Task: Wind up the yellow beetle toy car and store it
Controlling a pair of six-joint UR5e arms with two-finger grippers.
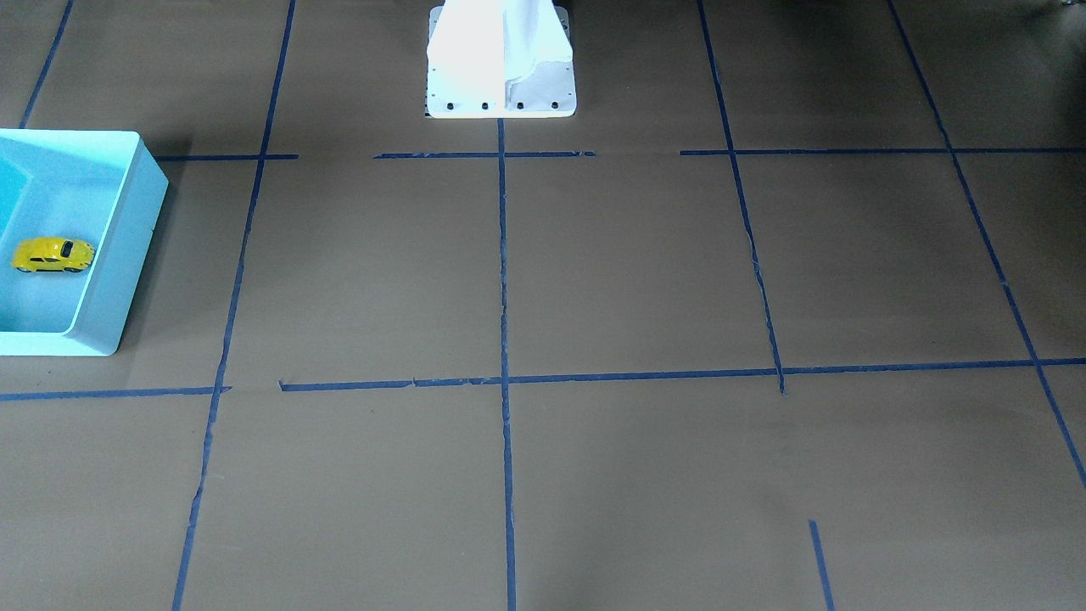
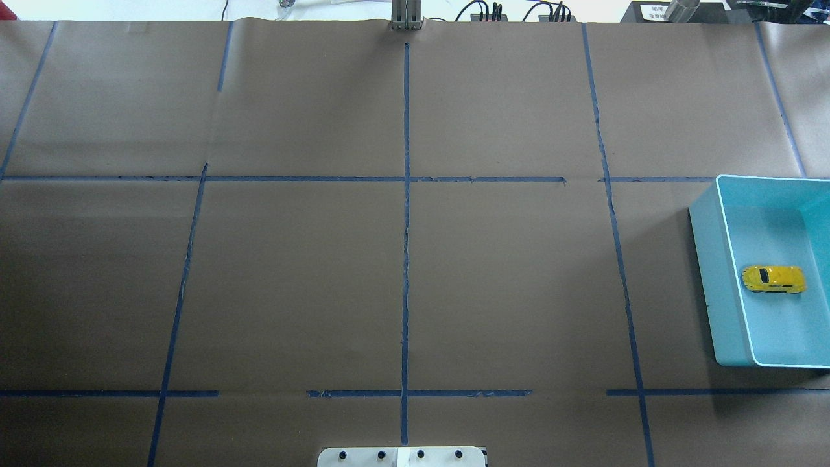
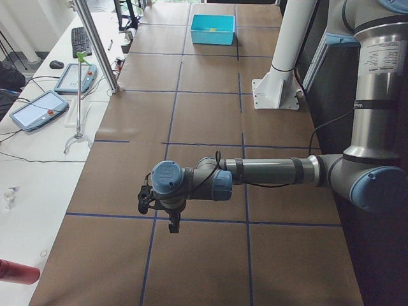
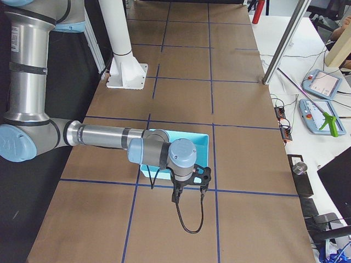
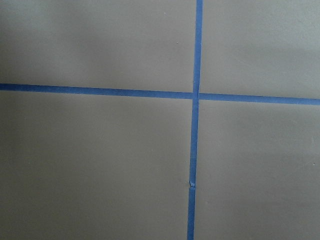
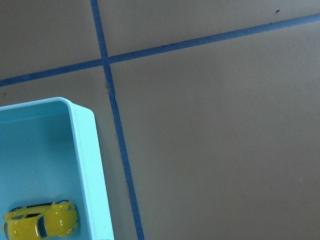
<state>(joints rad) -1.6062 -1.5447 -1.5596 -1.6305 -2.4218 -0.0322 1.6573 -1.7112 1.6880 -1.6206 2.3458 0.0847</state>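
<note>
The yellow beetle toy car (image 1: 53,255) lies on its wheels inside the turquoise bin (image 1: 127,255) at the table's end on my right. The car (image 2: 773,279) and bin (image 2: 713,279) also show in the overhead view, and the car (image 6: 42,224) and the bin's corner (image 6: 87,165) in the right wrist view. My right gripper (image 4: 189,183) hangs in front of the bin (image 4: 202,141) in the right side view only; I cannot tell if it is open or shut. My left gripper (image 3: 172,220) shows only in the left side view, far from the bin (image 3: 212,29), state unclear.
Brown paper with blue tape lines covers the table. The white robot base (image 1: 501,76) stands at the table's middle edge. Tablets (image 3: 38,108), cables and a metal post (image 3: 95,44) lie beyond the table's far side. The left wrist view holds only paper and tape.
</note>
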